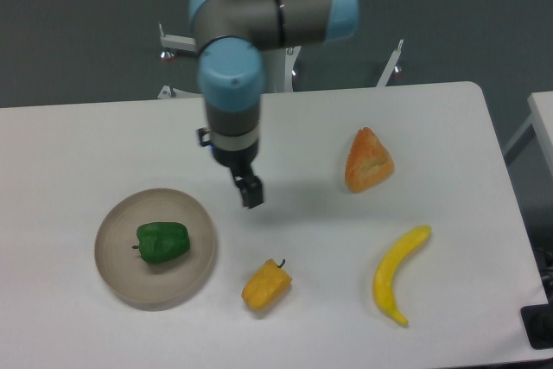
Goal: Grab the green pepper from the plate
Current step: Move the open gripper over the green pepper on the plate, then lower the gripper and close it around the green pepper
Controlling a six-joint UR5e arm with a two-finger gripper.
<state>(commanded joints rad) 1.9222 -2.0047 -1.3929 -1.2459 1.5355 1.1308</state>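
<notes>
- Plainly, the green pepper (162,242) lies on the plate (117,278), about at the dish's middle; its short dark stem points left; it touches nothing but the plate.
- Round and beige-tan with a raised rim, the plate sits on the white counter (104,144) near the front left.
- Up and to the right of the plate hangs the end effector (251,192), apart from the pepper and holding nothing; its dark fingertips show as one small block, so I cannot tell whether the jaws stand apart or together.
- Above it the grey arm with light-blue joint caps (232,75) comes down from the top of the view; its wrist points downward.
- A yellow-orange pepper (266,286) lies on the counter just right of the plate, below the end effector; it is clear of the rim.
- An orange-brown wedge of bread (368,162) rests further right; a yellow banana (397,275) lies curved below it, near the front edge.
</notes>
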